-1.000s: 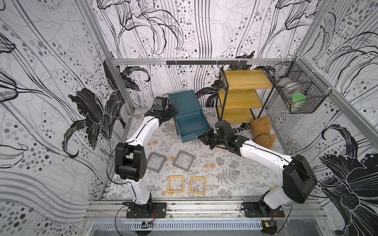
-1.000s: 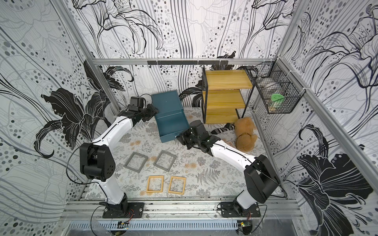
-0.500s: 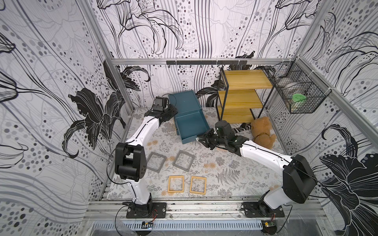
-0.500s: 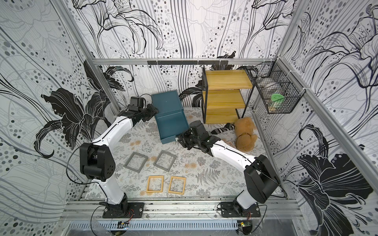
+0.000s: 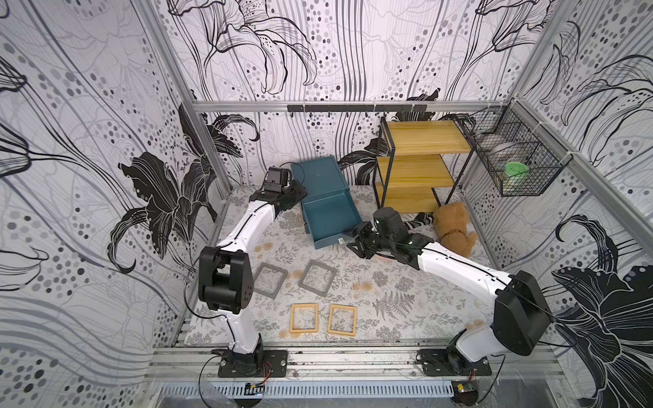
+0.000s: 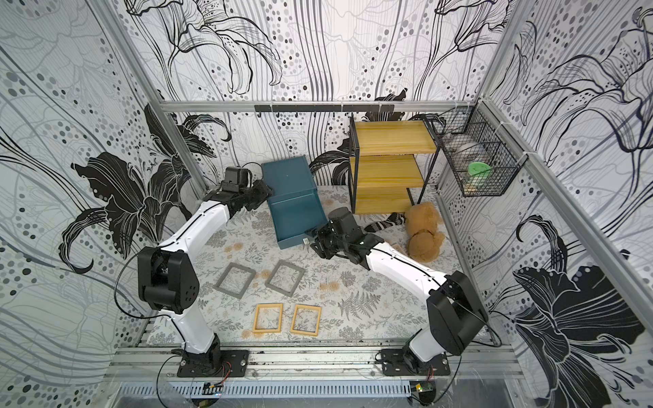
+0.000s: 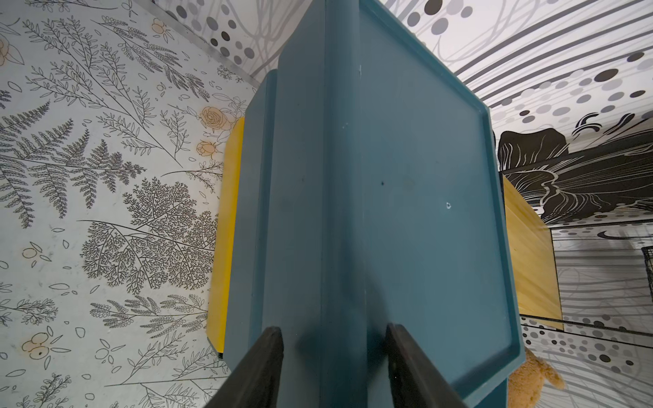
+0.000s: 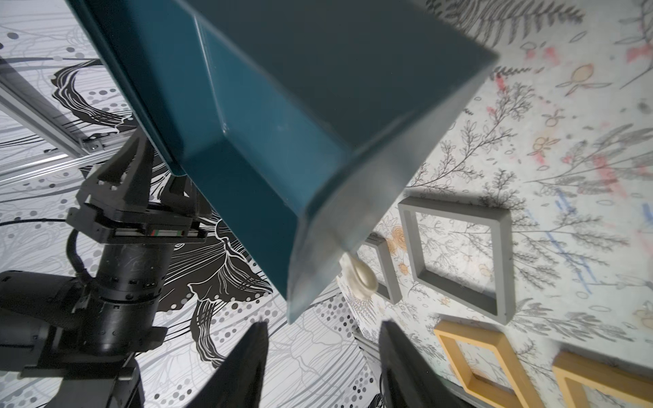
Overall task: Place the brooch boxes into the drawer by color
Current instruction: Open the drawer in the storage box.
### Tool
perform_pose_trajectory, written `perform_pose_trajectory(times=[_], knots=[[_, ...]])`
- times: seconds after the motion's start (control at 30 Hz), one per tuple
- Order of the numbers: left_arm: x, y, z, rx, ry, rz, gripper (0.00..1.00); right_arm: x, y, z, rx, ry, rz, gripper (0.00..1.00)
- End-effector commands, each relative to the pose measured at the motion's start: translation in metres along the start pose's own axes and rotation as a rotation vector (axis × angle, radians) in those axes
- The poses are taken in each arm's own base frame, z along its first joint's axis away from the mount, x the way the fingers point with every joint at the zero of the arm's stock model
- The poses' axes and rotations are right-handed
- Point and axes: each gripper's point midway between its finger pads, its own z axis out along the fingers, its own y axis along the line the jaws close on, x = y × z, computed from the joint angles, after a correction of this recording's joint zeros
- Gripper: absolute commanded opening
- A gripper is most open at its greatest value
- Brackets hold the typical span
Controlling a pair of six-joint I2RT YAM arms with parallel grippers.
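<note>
Since the top teal-blue drawer (image 5: 330, 215) of the small boxy teal chest (image 5: 318, 173) stands pulled out and looks empty, loading can begin. The right gripper (image 8: 321, 325) hovers just off the drawer's front corner beside its small silver pull (image 8: 360, 275), jaws parted around nothing. The left gripper (image 7: 332, 333) straddles a top edge of the chest, jaws apart with gaps showing.

Two grey frame-like brooch boxes (image 5: 317, 278) and two yellow-tan ones (image 5: 304, 318) lie flat on the floral-patterned desk (image 5: 406, 300), well apart from the drawer. They look light, stiff and thin. Pinching across a frame's outer edges, not its clear centre, seems safest, since so low a case may slide.
</note>
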Motion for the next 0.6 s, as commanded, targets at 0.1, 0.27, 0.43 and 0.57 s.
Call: perform_pose_trajectory(times=[0.1, 0.27, 0.43, 0.57], knots=[[-0.014, -0.01, -0.018, 0.014, -0.054, 0.02, 0.56, -0.003, 0.012, -0.024, 0.036, -0.064, -0.103, 0.64], [-0.019, -0.011, -0.035, 0.003, -0.101, 0.006, 0.6, -0.005, 0.01, -0.038, 0.081, -0.094, -0.162, 0.7], [-0.024, -0.011, -0.066, -0.001, -0.187, -0.006, 0.62, -0.016, 0.007, -0.057, 0.123, -0.147, -0.219, 0.73], [-0.019, -0.014, -0.088, 0.012, -0.208, 0.002, 0.62, -0.03, 0.005, -0.074, 0.17, -0.198, -0.285, 0.76]])
